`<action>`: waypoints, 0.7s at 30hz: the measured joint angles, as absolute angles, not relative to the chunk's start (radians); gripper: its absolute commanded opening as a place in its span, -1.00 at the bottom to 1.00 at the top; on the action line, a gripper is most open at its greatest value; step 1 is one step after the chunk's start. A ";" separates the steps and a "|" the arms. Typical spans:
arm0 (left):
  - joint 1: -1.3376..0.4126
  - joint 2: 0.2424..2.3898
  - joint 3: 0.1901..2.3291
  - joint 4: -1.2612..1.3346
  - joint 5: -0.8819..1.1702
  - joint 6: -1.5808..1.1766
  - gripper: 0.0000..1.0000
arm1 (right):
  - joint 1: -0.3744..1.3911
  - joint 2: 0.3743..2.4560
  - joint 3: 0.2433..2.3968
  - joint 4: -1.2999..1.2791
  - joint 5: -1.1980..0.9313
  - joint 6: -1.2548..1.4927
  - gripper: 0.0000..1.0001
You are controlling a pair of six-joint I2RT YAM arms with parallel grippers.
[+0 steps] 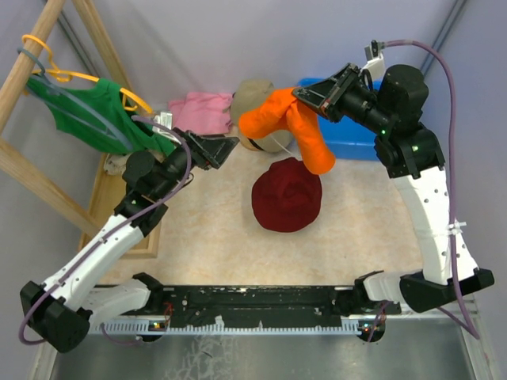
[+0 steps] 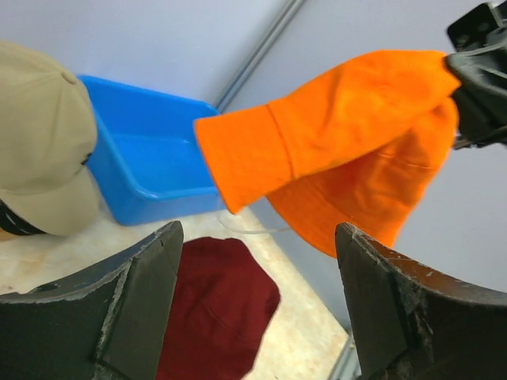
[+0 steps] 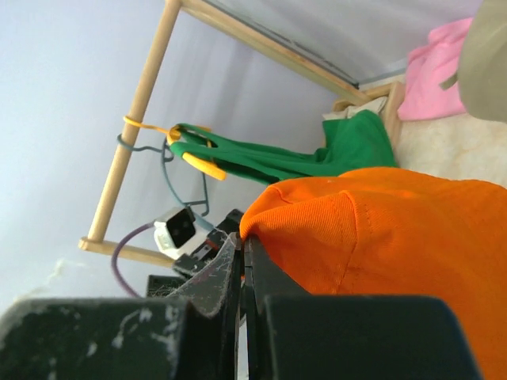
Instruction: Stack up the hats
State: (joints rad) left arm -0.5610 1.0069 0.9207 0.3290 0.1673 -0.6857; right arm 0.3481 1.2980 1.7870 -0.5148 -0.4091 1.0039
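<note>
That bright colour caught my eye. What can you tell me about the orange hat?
The orange hat is a soft fabric bucket hat with stitched seams, crumpled and folded over. It hangs in the air, pinched at one edge by the right tool, which is shut on it. Its lower end dangles over the edge of the red hat; nothing else seems to touch it.

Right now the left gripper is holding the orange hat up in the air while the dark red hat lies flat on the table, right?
No. The right gripper holds the orange hat up, as the top view shows; the left gripper is open and empty. The dark red hat does lie on the table.
</note>
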 measured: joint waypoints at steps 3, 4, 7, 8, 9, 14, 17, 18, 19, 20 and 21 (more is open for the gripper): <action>-0.561 1.044 0.920 0.376 0.149 -0.639 0.70 | 0.348 1.298 1.802 -0.516 -0.430 1.032 -1.00; -0.561 1.053 0.920 0.392 0.145 -0.629 0.70 | 0.348 1.299 1.804 -0.516 -0.436 1.038 -1.00; -0.561 1.070 0.917 0.447 0.142 -0.617 0.71 | 0.348 1.298 1.809 -0.520 -0.447 1.054 -1.00; -0.563 1.075 0.917 0.468 0.142 -0.616 0.71 | 0.348 1.298 1.809 -0.519 -0.451 1.060 -1.00; -0.565 1.080 0.917 0.488 0.143 -0.616 0.71 | 0.348 1.298 1.809 -0.519 -0.453 1.065 -1.00; -0.568 1.105 0.916 0.568 0.169 -0.643 0.72 | 0.348 1.298 1.809 -0.516 -0.466 1.085 -1.00; -0.570 1.123 0.916 0.598 0.199 -0.678 0.72 | 0.348 1.298 1.808 -0.513 -0.470 1.097 -1.00; -0.570 1.131 0.916 0.607 0.213 -0.691 0.72 | 0.348 1.298 1.808 -0.508 -0.472 1.103 -1.00; -0.571 1.140 0.916 0.615 0.226 -0.707 0.72 | 0.348 1.298 1.806 -0.500 -0.475 1.109 -1.00; -0.571 1.147 0.916 0.622 0.239 -0.721 0.72 | 0.348 1.298 1.804 -0.493 -0.476 1.114 -1.00; -0.572 1.155 0.916 0.629 0.254 -0.736 0.72 | 0.348 1.295 1.795 -0.478 -0.479 1.122 -1.00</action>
State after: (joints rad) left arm -0.5716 1.1553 0.9165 0.6292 0.2539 -0.7364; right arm 0.3481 1.2953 1.7950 -0.4782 -0.4786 1.1217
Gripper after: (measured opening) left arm 0.858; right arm 0.008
